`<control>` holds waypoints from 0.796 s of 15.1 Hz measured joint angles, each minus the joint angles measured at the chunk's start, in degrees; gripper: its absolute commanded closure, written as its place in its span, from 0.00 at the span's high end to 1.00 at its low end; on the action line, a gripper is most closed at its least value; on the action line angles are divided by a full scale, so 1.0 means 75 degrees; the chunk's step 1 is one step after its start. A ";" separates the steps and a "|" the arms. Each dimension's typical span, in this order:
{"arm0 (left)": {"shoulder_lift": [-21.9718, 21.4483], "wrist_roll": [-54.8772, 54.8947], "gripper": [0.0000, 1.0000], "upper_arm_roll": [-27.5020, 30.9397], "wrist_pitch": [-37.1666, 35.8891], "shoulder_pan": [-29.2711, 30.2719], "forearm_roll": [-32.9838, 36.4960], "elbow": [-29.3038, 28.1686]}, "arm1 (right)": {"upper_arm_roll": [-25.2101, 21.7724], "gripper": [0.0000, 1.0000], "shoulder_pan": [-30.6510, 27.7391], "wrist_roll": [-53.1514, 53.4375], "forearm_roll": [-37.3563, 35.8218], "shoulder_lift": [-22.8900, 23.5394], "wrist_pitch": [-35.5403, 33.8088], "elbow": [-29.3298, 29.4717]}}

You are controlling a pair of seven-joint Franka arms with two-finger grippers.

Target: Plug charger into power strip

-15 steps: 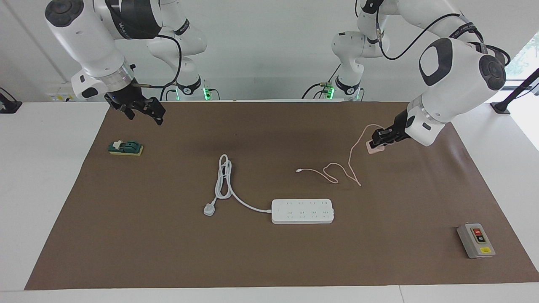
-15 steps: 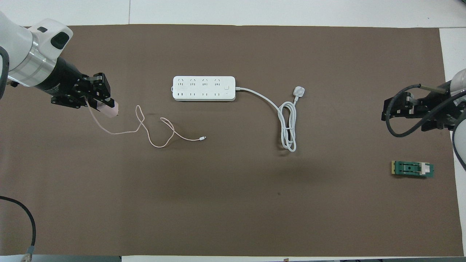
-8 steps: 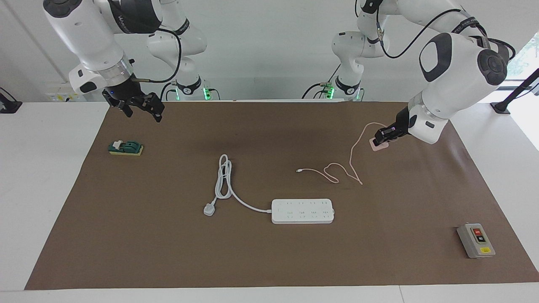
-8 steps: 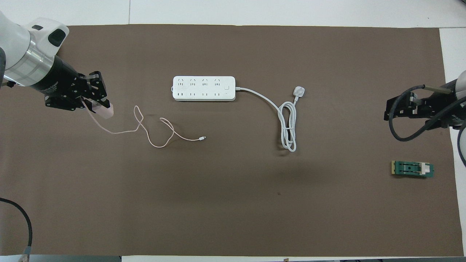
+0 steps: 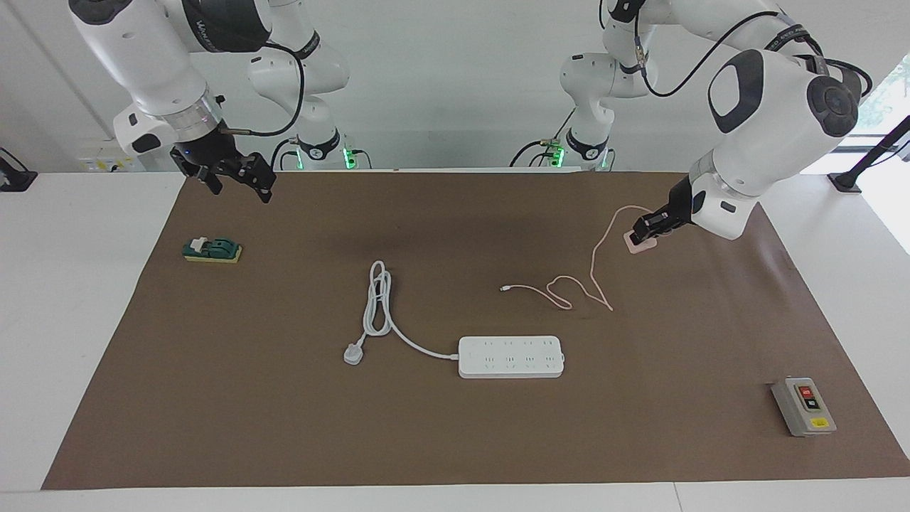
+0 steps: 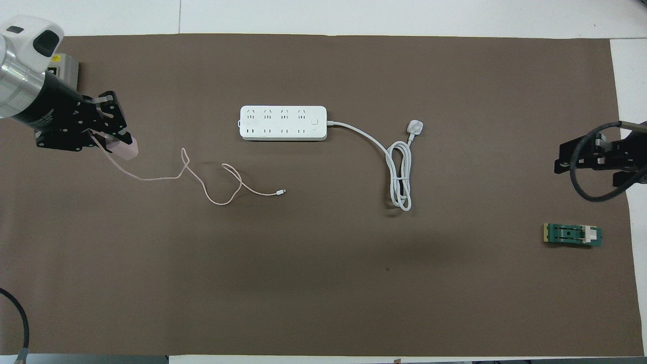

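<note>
The pale pink charger (image 5: pixel 635 243) is in my left gripper (image 5: pixel 643 233), which is shut on it and holds it high above the brown mat near the left arm's end of the table. In the overhead view the charger (image 6: pixel 126 150) sticks out of the left gripper (image 6: pixel 119 144). Its thin pink cable (image 5: pixel 593 274) trails down onto the mat and ends in a small connector (image 6: pixel 283 192). The white power strip (image 5: pixel 510 357) lies flat mid-table, farther from the robots than the cable; it also shows in the overhead view (image 6: pixel 283 123). My right gripper (image 5: pixel 240 190) is open and empty, up over the mat's edge at the right arm's end (image 6: pixel 566 159).
The strip's thick white cord (image 5: pixel 377 299) is coiled beside it and ends in a white three-pin plug (image 5: pixel 353 353). A green and yellow block (image 5: pixel 212 250) lies near the right arm's end. A grey switch box (image 5: pixel 803 407) sits at the mat's corner at the left arm's end.
My left gripper has carried the charger a little higher and toward the left arm's end of the table, dragging the cable after it. My right gripper has drawn back toward its own end.
</note>
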 measured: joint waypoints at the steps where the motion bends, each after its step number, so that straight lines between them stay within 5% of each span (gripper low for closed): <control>1: -0.0078 -0.0321 0.00 0.0002 -0.0006 0.0039 0.0038 0.0000 | -0.0083 1.00 -0.0047 -0.0147 0.0000 -0.0007 -0.0005 0.0006; 5: -0.0135 -0.2395 0.00 -0.0039 -0.0011 0.0023 0.0046 0.0006 | -0.0246 1.00 -0.0103 -0.0714 0.0000 -0.0006 0.0037 0.0011; 12: -0.0128 -0.3531 0.00 -0.0107 -0.0011 -0.0055 0.0741 0.0006 | -0.0244 1.00 -0.0100 -0.1192 0.0000 -0.0006 0.0160 0.0033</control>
